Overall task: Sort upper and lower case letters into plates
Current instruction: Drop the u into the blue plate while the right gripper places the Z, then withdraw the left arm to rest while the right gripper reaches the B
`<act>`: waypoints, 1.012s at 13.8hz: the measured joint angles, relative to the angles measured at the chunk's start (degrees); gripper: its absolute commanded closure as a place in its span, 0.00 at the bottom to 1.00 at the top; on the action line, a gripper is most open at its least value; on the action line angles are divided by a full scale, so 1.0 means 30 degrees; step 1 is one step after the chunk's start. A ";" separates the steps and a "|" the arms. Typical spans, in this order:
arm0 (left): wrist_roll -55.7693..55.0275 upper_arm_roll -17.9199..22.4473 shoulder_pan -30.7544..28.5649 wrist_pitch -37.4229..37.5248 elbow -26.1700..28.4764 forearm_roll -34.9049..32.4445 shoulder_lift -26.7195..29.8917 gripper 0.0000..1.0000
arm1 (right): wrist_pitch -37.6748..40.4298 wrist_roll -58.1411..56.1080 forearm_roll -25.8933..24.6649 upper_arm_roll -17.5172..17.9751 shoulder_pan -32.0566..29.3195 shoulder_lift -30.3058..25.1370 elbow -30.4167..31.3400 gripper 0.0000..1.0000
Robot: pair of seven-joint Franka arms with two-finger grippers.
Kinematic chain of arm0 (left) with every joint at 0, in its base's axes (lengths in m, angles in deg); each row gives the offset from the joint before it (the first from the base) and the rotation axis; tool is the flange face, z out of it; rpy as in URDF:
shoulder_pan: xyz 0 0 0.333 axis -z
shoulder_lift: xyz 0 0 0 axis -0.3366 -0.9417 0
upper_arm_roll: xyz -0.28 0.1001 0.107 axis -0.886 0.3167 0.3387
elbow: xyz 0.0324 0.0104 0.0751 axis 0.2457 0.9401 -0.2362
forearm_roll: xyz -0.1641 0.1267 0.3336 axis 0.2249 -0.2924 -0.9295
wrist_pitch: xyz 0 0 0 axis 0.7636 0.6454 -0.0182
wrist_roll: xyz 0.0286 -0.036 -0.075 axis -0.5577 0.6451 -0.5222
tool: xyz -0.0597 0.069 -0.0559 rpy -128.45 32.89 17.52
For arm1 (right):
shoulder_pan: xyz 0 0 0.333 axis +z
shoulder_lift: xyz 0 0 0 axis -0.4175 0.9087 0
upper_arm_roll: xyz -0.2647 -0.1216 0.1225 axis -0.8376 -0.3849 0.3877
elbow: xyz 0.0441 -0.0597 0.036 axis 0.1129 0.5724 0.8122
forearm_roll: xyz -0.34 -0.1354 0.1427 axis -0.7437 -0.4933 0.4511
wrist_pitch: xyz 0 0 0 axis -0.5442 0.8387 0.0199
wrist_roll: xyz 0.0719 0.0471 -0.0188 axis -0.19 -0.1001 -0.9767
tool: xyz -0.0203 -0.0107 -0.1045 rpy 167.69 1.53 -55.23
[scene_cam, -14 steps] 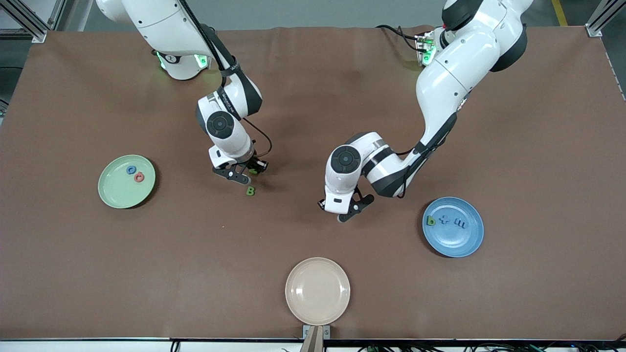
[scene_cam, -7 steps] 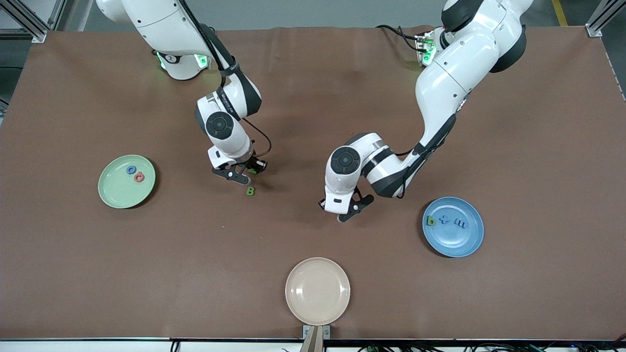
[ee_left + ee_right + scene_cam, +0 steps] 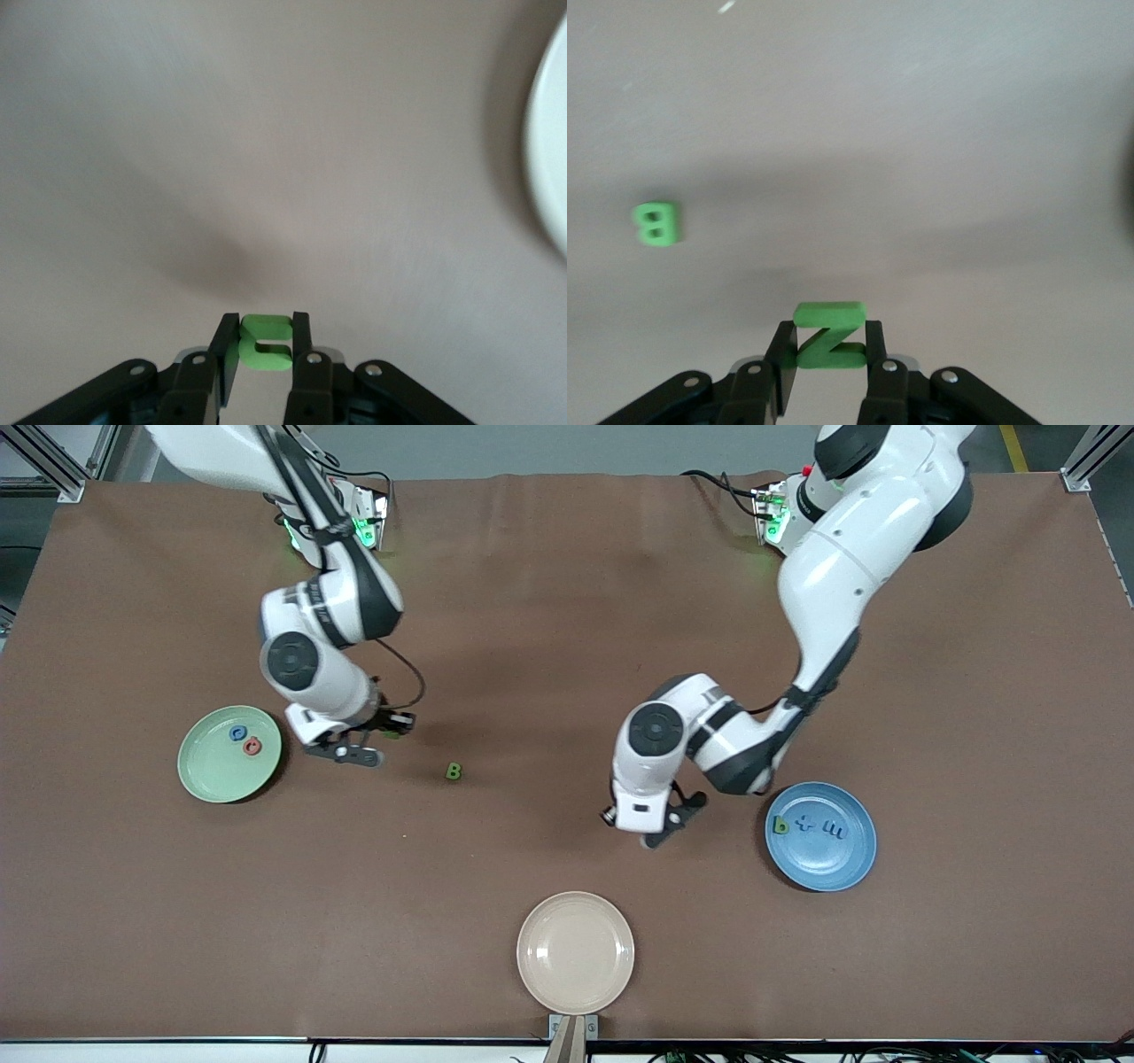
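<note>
My right gripper (image 3: 830,341) is shut on a green capital N (image 3: 828,336) and hangs over the table beside the pale green plate (image 3: 208,779). That plate holds a blue ring-shaped letter and a pink-red round letter (image 3: 252,747). My left gripper (image 3: 266,335) is shut on a green small n (image 3: 266,341), over the table beside the blue plate (image 3: 824,864). The blue plate carries a green b (image 3: 780,825), a blue x (image 3: 803,824) and a blue m (image 3: 834,831). A green B (image 3: 454,771) lies flat on the table between the two arms.
A beige plate (image 3: 576,952) with nothing in it sits near the table's front edge, nearer to the front camera than all the letters. The brown table cloth (image 3: 567,602) stretches bare toward the robots' bases.
The right arm has swung with the N away from the B toward the pale green plate. The left arm has shifted with the n toward the blue plate.
</note>
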 measured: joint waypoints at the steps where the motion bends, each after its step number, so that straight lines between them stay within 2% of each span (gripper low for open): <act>1: 0.0622 -0.0584 -0.0978 0.0758 0.0026 0.0001 0.0507 1.00 | 0.0159 -0.1114 -0.0380 -0.0033 -0.0824 -0.0343 0.0240 0.80; 3: 0.2913 -0.1734 -0.3025 0.2050 0.0480 0.0017 0.1274 1.00 | 0.0175 -0.3199 -0.0883 -0.0059 -0.2350 -0.0726 0.0756 0.80; 6: 0.6891 -0.3212 -0.6449 0.2262 0.2204 -0.0031 0.1646 1.00 | 0.0048 -0.8104 -0.1056 -0.0087 -0.5423 -0.0811 0.1082 0.80; 8: 0.9671 -0.3467 -0.8320 0.2253 0.3331 -0.0257 0.1699 1.00 | -0.0059 -1.1324 -0.1105 -0.0129 -0.7796 -0.0812 0.1121 0.80; 10: 1.1435 -0.3497 -0.9767 0.2224 0.4308 -0.1554 0.1697 0.98 | -0.0613 -1.3559 -0.1358 -0.0139 -0.9544 -0.0800 0.1155 0.79; 12: 1.2485 -0.3508 -1.0889 0.1790 0.5029 -0.2652 0.1690 0.91 | -0.1786 -1.4899 -0.1470 -0.0123 -1.0752 -0.0499 0.1313 0.79; 14: 1.3288 -0.3506 -1.1543 0.1006 0.5392 -0.2846 0.1669 0.76 | -0.3177 -1.5513 -0.1476 -0.0116 -1.1510 0.0350 0.1496 0.79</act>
